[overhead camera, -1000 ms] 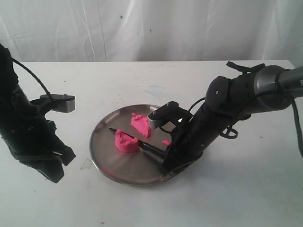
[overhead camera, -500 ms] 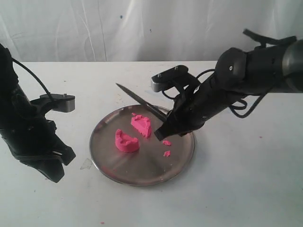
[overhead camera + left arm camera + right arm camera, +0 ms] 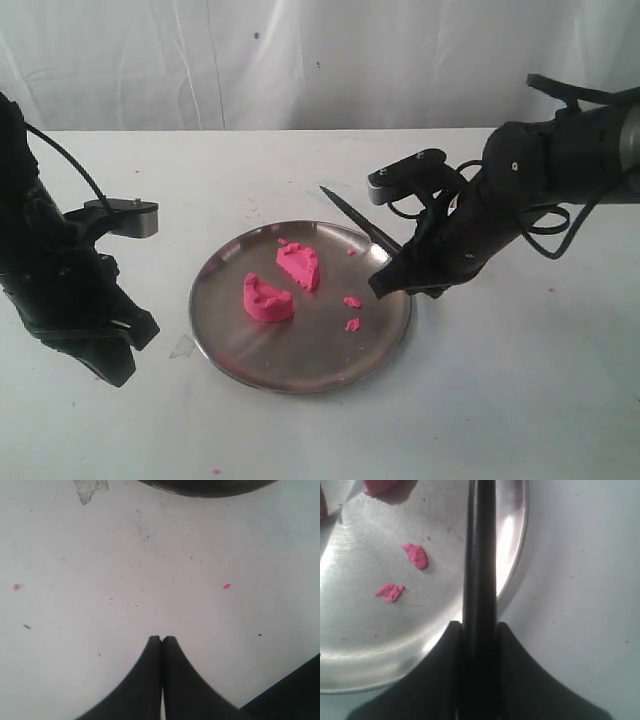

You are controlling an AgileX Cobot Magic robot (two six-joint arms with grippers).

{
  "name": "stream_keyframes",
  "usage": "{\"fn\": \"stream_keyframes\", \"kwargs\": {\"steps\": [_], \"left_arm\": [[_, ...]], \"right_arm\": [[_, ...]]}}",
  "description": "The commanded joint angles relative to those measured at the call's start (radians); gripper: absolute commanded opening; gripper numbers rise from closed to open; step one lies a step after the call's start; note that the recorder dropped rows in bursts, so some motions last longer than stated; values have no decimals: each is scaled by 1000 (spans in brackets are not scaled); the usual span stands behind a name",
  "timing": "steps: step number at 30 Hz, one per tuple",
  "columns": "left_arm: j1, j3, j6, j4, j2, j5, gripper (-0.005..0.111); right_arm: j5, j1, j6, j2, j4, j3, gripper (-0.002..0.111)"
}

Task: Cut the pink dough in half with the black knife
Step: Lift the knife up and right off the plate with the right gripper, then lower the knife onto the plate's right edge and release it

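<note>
The pink dough lies in two chunks on the steel plate (image 3: 240, 345): one half (image 3: 267, 299) toward the left, the other half (image 3: 299, 265) just behind it. My right gripper (image 3: 383, 283) is shut on the black knife (image 3: 358, 222), held in the air over the plate's right rim, blade pointing back and left. In the right wrist view the black knife (image 3: 479, 555) runs out from between the shut gripper (image 3: 479, 626) across the plate (image 3: 517, 565). My left gripper (image 3: 161, 638) is shut and empty above bare table, left of the plate.
Small pink crumbs (image 3: 352, 302) lie on the plate's right part, also the crumbs (image 3: 415, 555) in the right wrist view. A scrap of tape (image 3: 182, 347) sits on the white table by the plate's left edge. A white cloth hangs behind.
The right gripper has lifted the knife out from between the dough halves and carried it right, off toward the plate's right rim. The left arm has not moved.
</note>
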Motion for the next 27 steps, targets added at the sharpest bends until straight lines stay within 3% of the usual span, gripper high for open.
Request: {"fn": "stream_keyframes", "kwargs": {"steps": [1,9,19,27], "left_arm": [[-4,7,2,-13,-9,3,0],[-4,33,2,-13,-9,-20,0],[-4,33,2,-23,-9,-20,0],[-4,33,2,-23,-9,-18,0]], "right_arm": [[-24,-5,2,38,38,2,0],[-69,5,-24,97,40,2,0],[-71,55,-248,134,185,2,1],[-92,55,-248,136,189,0,21]]}}
